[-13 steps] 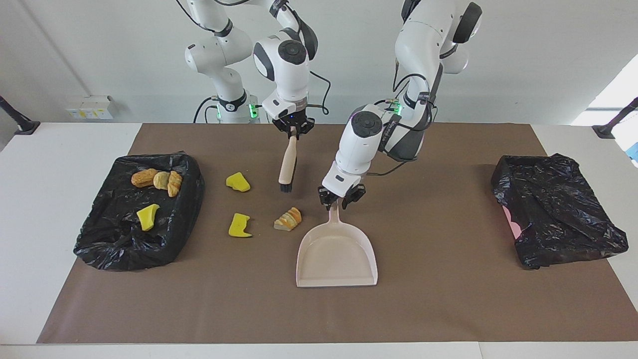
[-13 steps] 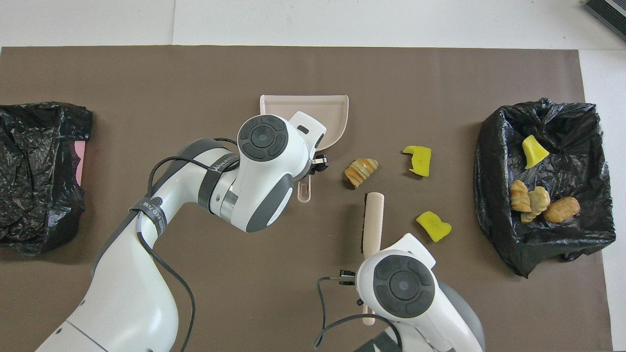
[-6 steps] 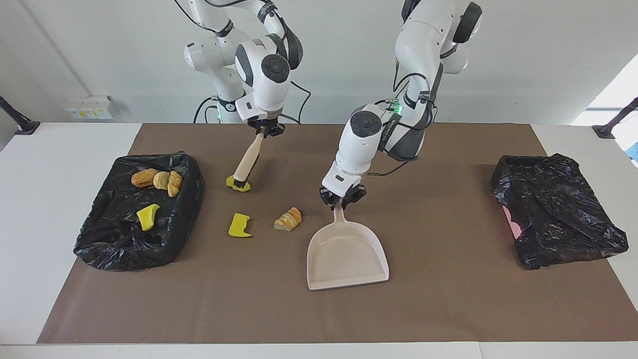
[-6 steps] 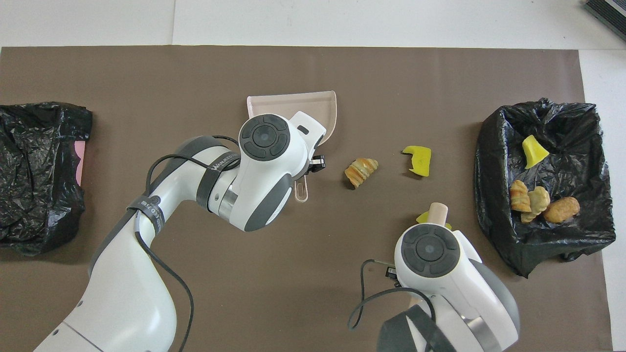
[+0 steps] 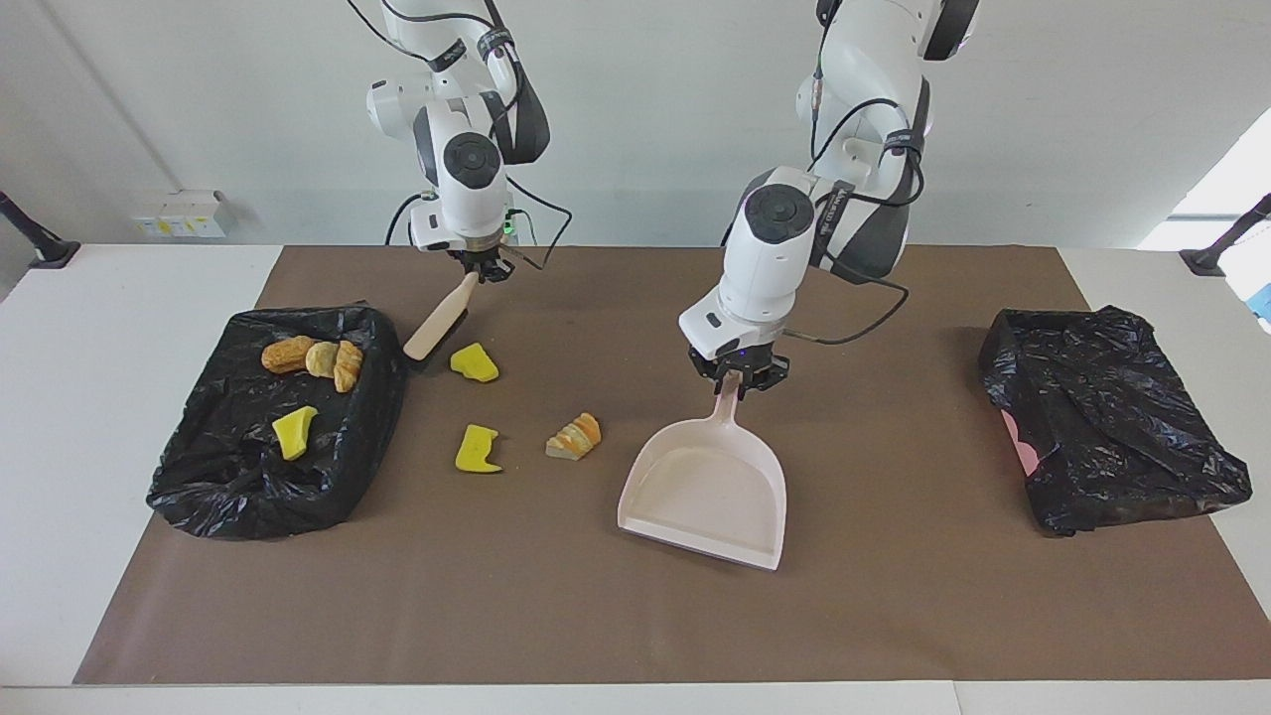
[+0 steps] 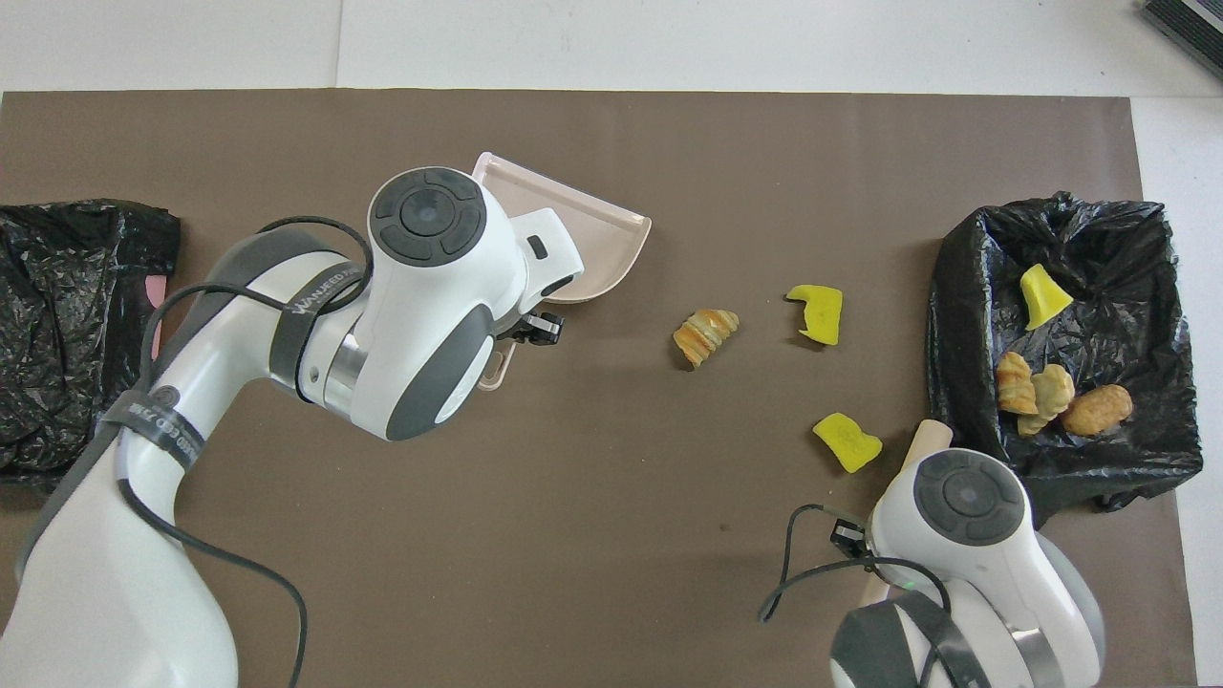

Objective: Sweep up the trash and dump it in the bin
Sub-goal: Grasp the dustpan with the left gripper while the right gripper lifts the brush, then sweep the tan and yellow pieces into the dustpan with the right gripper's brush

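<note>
My right gripper (image 5: pixel 484 268) is shut on the top of a tan hand brush (image 5: pixel 437 323), which slants down to the mat between the black-lined bin (image 5: pixel 248 501) and a yellow trash chunk (image 5: pixel 475 362). Loose trash on the mat also includes a second yellow chunk (image 5: pixel 478 449) and a bread piece (image 5: pixel 575 437). My left gripper (image 5: pixel 737 380) is shut on the handle of the pink dustpan (image 5: pixel 710 487), whose mouth faces away from the robots. In the overhead view both wrists hide their grippers; the brush tip (image 6: pixel 925 441) and dustpan (image 6: pixel 592 244) show.
The bin (image 6: pixel 955 315) holds bread pieces (image 5: pixel 313 357) and a yellow chunk (image 5: pixel 294 433). A second crumpled black bag (image 5: pixel 1107 417) with pink showing lies at the left arm's end of the brown mat (image 5: pixel 894 616).
The right gripper swung the brush off the yellow chunk toward the bin. The left gripper shifted toward the left arm's end and turned the dustpan with it.
</note>
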Controlling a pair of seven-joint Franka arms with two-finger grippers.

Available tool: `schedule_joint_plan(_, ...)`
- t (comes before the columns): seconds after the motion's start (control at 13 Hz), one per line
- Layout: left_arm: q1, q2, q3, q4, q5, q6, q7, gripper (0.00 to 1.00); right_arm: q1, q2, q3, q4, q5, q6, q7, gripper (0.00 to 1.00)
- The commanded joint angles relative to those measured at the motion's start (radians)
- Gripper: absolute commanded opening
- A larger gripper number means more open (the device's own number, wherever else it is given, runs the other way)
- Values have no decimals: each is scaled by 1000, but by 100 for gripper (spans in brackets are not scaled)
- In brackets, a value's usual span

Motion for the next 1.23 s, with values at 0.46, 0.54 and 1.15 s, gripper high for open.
schedule_joint_plan(0.46, 126, -189, -4, -189, 17, -120, 851, 0, 99, 264, 20, 216, 37, 170, -85, 0)
schedule_joint_plan(0.54, 138, -212, -6, -237, 11, -114, 862, 0, 122, 313, 21, 260, 69, 172, -94, 0)
schedule_joint_plan(1.15, 117, -278, -9, -459, 6, 83, 888, 0, 291, 576, 23, 616, 258, 183, -167, 0)
